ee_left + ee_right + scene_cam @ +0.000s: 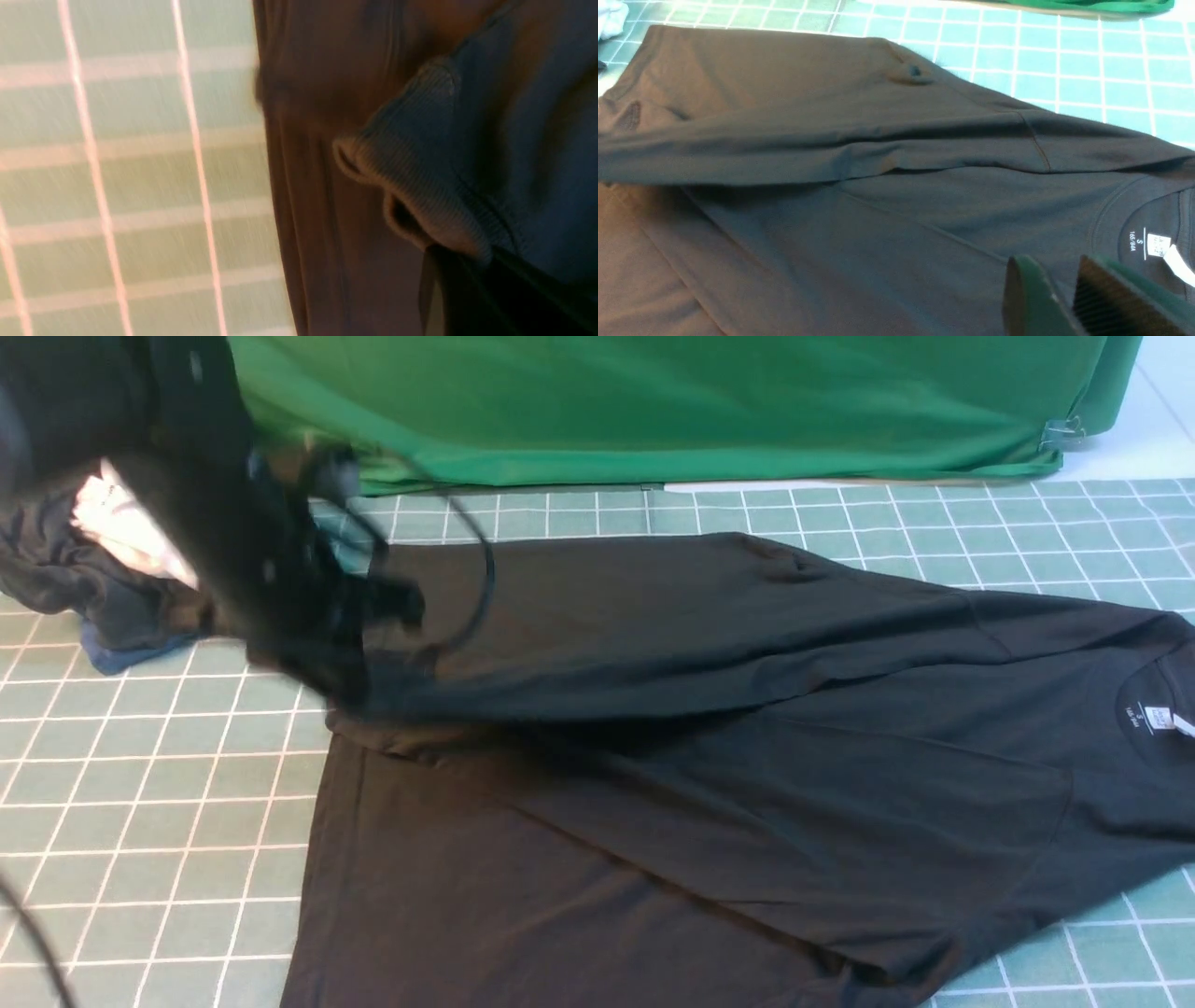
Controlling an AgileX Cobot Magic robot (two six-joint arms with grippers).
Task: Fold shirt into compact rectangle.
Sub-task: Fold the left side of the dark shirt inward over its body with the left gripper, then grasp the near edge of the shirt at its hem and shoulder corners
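The shirt [747, 784] sprawls over my checked green tabletop [140, 803], its far side folded inward, and it runs out of frame at the near and right edges. Green cloth [653, 401] hangs behind. My left gripper [336, 672] (just a blur) is clenched on the shirt's sleeve cuff. The right gripper [1064, 308] has its fingers parted and empty, near the neck label [1157, 245].

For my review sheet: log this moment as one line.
phase: side fold | left end effector: shut on shirt | right end effector: open, near collar
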